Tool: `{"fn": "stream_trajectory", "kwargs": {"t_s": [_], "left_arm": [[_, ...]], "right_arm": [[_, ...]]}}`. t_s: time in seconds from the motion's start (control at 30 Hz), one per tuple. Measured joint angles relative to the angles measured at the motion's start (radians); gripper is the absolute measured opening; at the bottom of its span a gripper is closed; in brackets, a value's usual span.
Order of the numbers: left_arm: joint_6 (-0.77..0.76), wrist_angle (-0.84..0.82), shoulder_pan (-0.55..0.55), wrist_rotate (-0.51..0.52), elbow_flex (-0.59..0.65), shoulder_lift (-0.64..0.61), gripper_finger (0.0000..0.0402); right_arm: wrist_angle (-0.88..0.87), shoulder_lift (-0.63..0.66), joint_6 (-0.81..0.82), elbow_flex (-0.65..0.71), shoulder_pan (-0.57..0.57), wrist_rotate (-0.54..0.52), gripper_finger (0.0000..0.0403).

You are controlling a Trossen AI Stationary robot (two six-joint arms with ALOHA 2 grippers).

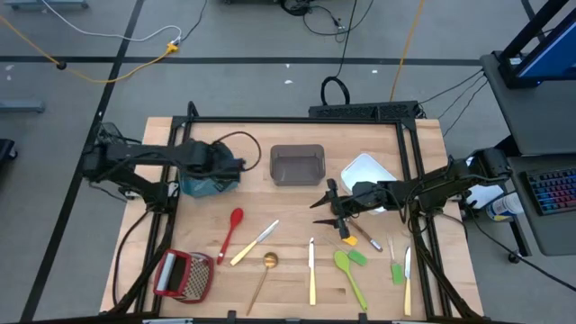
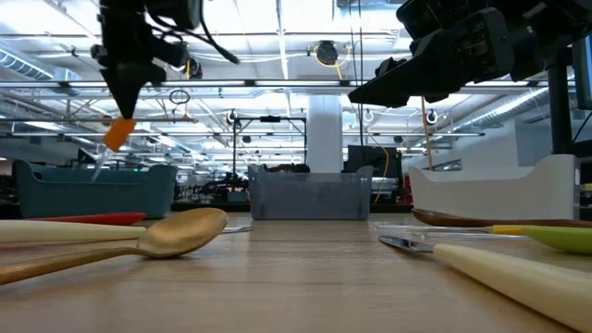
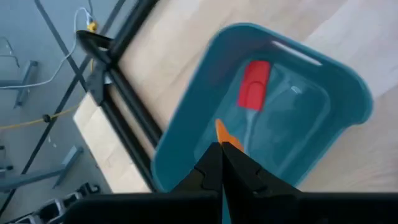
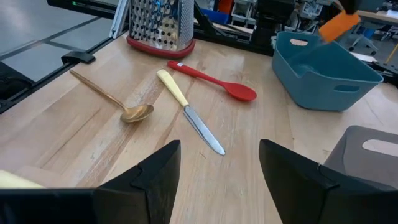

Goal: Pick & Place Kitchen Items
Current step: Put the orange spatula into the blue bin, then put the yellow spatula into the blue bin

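Orange spatula (image 3: 225, 135) hangs blade-up, clamped in left gripper (image 3: 221, 163), directly over teal bin (image 3: 186, 124). Right gripper (image 4: 217, 163), fingers apart, waits above desk (image 1: 288, 270) utensils.

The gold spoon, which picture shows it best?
The right wrist view: the whole gold spoon lies clear on the wood, bowl and handle in plain sight. The high view shows it whole but tiny. The low view shows its bowl huge up close, its handle cut off. The left wrist view misses it.
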State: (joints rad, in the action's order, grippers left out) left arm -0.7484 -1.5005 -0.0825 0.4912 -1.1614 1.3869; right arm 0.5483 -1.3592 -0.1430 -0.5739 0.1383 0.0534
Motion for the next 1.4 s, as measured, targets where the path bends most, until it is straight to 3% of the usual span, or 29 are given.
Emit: {"fn": "stream_trajectory", "kwargs": {"t_s": [0.77,1.0,1.23,1.4], "left_arm": [[0.157,0.181,-0.090,-0.108,0.000,0.377,0.0005],[0.254,0.232,-0.129,-0.108,0.000,0.420,0.0032],[0.266,0.230,-0.148,-0.101,0.000,0.422,0.0079],[0.237,0.203,-0.138,-0.114,-0.017,0.405,0.0087]], "right_arm": [[-0.005,0.000,0.000,0.000,0.000,0.000,0.0212],[-0.008,0.000,0.000,0.000,0.000,0.000,0.0212],[-0.008,0.000,0.000,0.000,0.000,0.000,0.0212],[-0.008,0.000,0.002,0.000,0.001,0.000,0.0212]]}}
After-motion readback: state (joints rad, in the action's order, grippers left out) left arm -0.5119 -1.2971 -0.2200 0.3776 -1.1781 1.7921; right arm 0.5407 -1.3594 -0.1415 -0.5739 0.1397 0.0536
